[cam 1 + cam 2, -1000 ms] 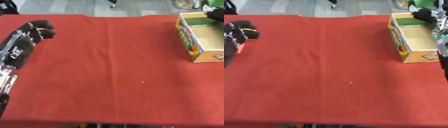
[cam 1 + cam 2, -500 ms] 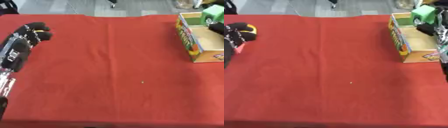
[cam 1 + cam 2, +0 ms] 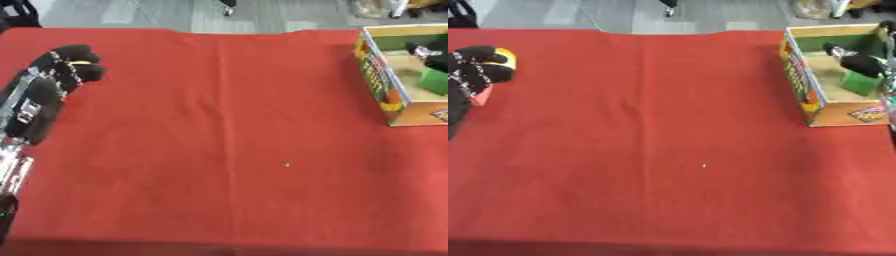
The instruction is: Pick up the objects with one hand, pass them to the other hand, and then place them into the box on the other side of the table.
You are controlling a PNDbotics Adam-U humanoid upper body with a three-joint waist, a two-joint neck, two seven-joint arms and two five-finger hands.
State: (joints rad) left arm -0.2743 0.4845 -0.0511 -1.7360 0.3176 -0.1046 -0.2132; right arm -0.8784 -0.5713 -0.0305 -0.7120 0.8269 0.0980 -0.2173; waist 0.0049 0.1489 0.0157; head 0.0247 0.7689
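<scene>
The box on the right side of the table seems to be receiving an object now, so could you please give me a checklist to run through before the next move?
1. Green object inside the box: ok.
2. Right robot hand free of the green object: cannot tell; it sits right over it.
3. Box upright on the red tablecloth: ok.
4. Left robot hand on the next item: ok; its fingers curl over a yellow and red object.
5. That object lifted off the cloth: ok.
</scene>
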